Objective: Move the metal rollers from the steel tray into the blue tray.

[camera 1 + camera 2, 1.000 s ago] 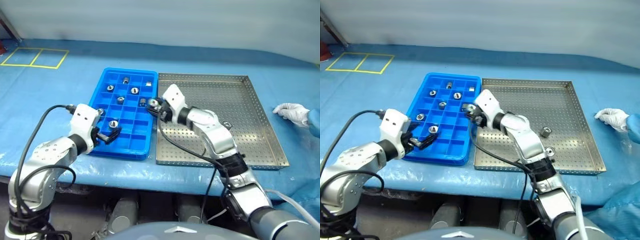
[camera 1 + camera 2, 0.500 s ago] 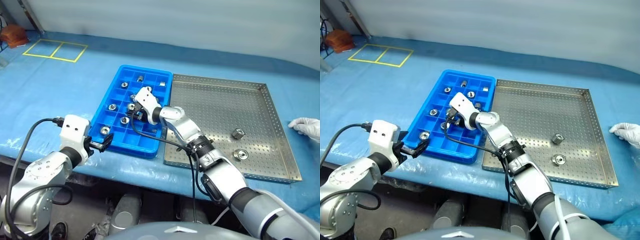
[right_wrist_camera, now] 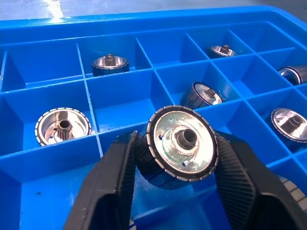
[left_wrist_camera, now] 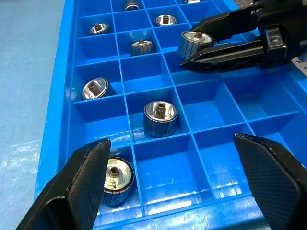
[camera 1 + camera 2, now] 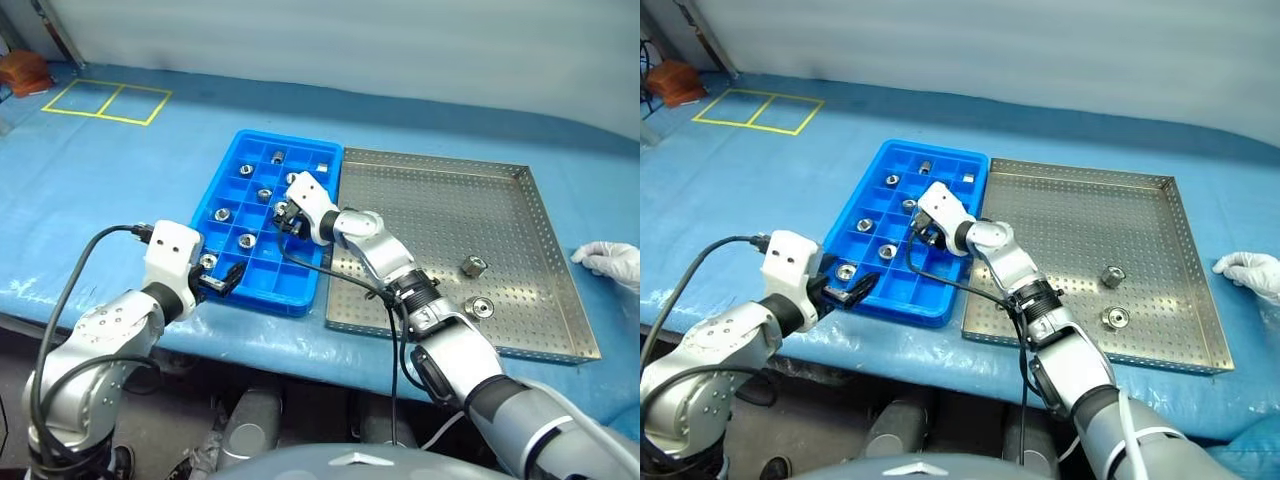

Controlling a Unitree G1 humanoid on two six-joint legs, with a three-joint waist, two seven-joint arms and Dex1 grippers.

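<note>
A bright blue tray point(image 5: 262, 225) with a grid of small square compartments sits on a blue table cover point(image 5: 120, 190), with a large steel tray point(image 5: 440, 215) with a perforated floor touching its right side.

The right gripper point(image 5: 283, 218) reaches across from the steel tray and hangs over the middle of the blue tray. In the right wrist view, its two black fingers point(image 3: 108, 187) have a shiny metal roller point(image 3: 181, 142) between them, one finger on each side of its ribbed rim, the flat face and dark central hole turned toward the camera. It is hard to tell whether the fingers press firmly on the roller or sit just loose against it. The roller is above an empty compartment, not resting on the floor.

The left gripper point(image 5: 222, 281) hovers at the near edge of the blue tray, its fingers point(image 4: 86, 184) spread wide apart with nothing between them.

Several other metal rollers point(image 4: 160, 118) already lie in separate compartments of the blue tray, mostly along its left and far portions. Two rollers point(image 5: 473, 266) remain on the steel tray, near the middle of its front half, a little apart from each other.

A person's white-gloved hand point(image 5: 607, 262) rests on the table cover just beyond the steel tray's right rim.
</note>
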